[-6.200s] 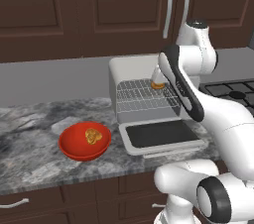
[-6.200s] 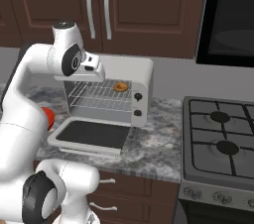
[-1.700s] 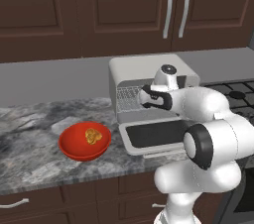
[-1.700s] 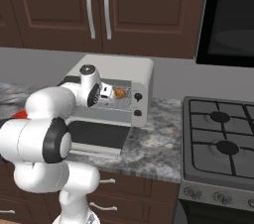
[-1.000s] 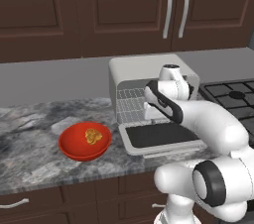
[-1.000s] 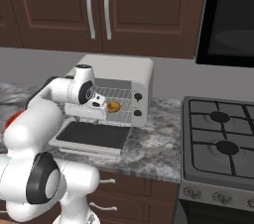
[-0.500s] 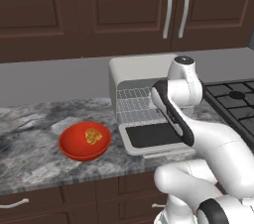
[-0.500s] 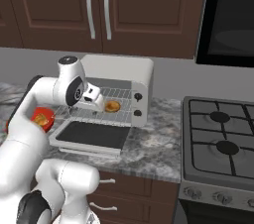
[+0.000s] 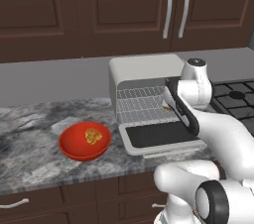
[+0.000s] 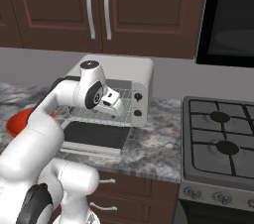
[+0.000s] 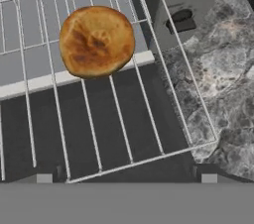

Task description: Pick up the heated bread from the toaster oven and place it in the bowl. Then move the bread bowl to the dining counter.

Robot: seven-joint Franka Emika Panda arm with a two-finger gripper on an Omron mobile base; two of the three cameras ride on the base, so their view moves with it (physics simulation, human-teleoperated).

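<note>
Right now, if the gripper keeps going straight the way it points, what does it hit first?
Most likely the heated bread, lying on the wire rack of the toaster oven. It sits slightly left of centre in the hand view, so the open gripper may meet rack first.

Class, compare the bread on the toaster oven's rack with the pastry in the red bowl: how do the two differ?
The bread is a smooth flat oval, golden-brown; the pastry is lumpy and more yellowish. The bread lies on the toaster oven's wire rack; the pastry sits in the red bowl on the counter. Both are small baked pieces.
</note>
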